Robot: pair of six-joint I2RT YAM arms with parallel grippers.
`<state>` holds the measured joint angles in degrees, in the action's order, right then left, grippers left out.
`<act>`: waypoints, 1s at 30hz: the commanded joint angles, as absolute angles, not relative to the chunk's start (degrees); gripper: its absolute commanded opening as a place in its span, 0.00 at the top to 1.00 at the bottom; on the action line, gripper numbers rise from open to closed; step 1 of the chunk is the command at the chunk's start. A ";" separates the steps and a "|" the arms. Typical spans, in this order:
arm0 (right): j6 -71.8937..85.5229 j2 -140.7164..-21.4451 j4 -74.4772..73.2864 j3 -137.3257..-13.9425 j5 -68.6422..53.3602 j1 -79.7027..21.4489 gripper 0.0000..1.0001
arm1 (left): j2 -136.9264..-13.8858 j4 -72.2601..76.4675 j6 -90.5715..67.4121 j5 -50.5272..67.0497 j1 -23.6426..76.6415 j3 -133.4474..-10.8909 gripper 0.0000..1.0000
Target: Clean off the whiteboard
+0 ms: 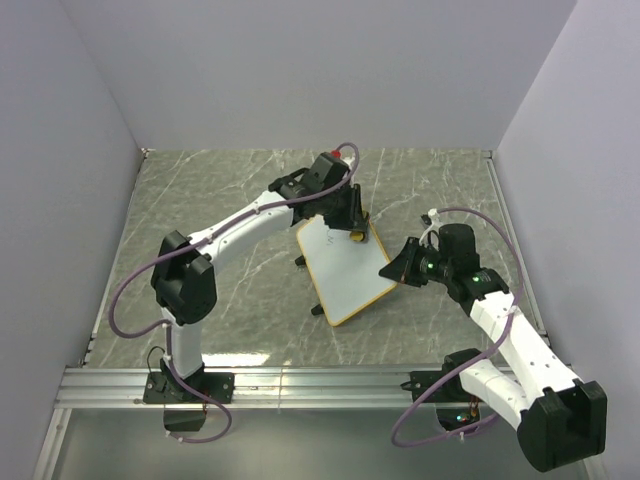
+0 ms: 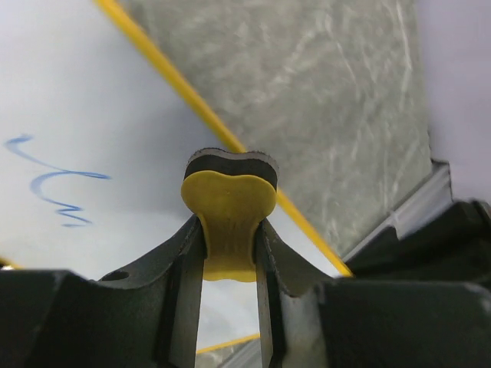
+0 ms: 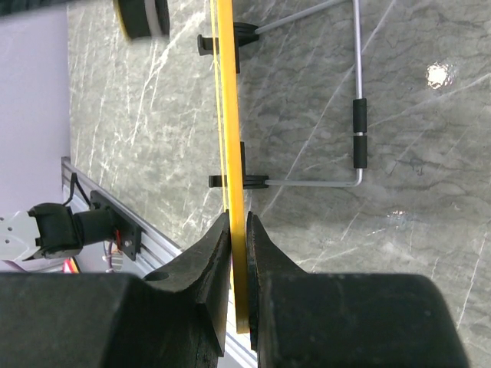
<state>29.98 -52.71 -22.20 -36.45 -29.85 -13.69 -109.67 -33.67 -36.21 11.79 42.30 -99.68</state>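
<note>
The whiteboard (image 1: 343, 270) with its orange-yellow frame stands tilted in the middle of the table. My right gripper (image 1: 397, 268) is shut on its right edge; the right wrist view shows the yellow frame (image 3: 230, 138) edge-on between the jaws. My left gripper (image 1: 352, 228) is at the board's far corner, shut on the small yellow bone-shaped eraser (image 2: 228, 205), whose black felt face points at the board. Blue scribbles (image 2: 57, 184) show on the white surface (image 2: 92, 92) to the left of the eraser.
A wire stand with black clips (image 3: 354, 138) props the board from behind on the grey marble table (image 1: 220, 200). An aluminium rail (image 1: 300, 385) runs along the near edge. White walls close in the left, right and back.
</note>
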 commanded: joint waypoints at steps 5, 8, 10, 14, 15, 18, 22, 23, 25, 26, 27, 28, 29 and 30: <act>27.60 -53.53 -26.10 -37.35 -25.58 -13.71 1.00 | -110.66 -31.21 -37.88 17.31 39.82 -94.50 1.00; 27.69 -53.17 -26.10 -37.18 -25.49 -13.71 1.00 | -109.87 -27.87 -38.76 18.89 36.93 -88.52 1.00; 27.69 -53.00 -26.19 -37.09 -25.49 -13.80 1.00 | -109.51 -26.29 -38.85 19.25 35.25 -84.91 1.00; 27.77 -52.73 -26.19 -37.00 -25.58 -13.80 1.00 | -109.69 -25.66 -37.62 19.25 30.68 -81.04 1.00; 27.77 -52.91 -26.19 -37.00 -25.66 -13.71 1.00 | -110.21 -25.75 -37.36 19.25 30.15 -80.34 1.00; 27.69 -53.26 -26.10 -37.09 -25.84 -13.80 1.00 | -111.27 -27.33 -35.78 17.23 29.44 -81.38 1.00; 27.69 -53.79 -25.84 -37.18 -26.10 -13.71 1.00 | -110.66 -29.18 -34.98 16.70 30.23 -84.89 1.00; 27.69 -54.14 -25.67 -37.18 -26.19 -13.71 1.00 | -110.74 -30.57 -34.46 16.53 30.58 -87.34 1.00; 27.69 -54.40 -25.40 -37.00 -26.45 -13.71 1.00 | -111.44 -32.25 -33.93 16.26 31.90 -90.42 1.00; 27.77 -54.58 -25.31 -37.00 -26.46 -13.71 1.00 | -112.32 -34.34 -33.58 15.91 32.51 -93.83 1.00; 27.77 -54.67 -25.23 -37.00 -26.46 -13.80 1.00 | -112.67 -35.15 -33.66 15.47 33.13 -95.43 1.00; 27.77 -54.75 -25.22 -37.00 -26.54 -13.80 1.00 | -112.94 -35.50 -34.10 15.47 34.70 -96.75 1.00; 27.69 -54.93 -25.14 -37.00 -26.54 -13.80 1.00 | -113.20 -35.51 -34.62 15.64 35.50 -98.59 1.00; 27.69 -54.93 -25.05 -36.91 -26.54 -13.80 1.00 | -113.46 -35.07 -35.06 15.91 36.38 -99.22 1.00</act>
<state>30.13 -53.80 -21.26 -36.45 -30.24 -13.74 -113.01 -33.74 -35.57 16.10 33.36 -94.61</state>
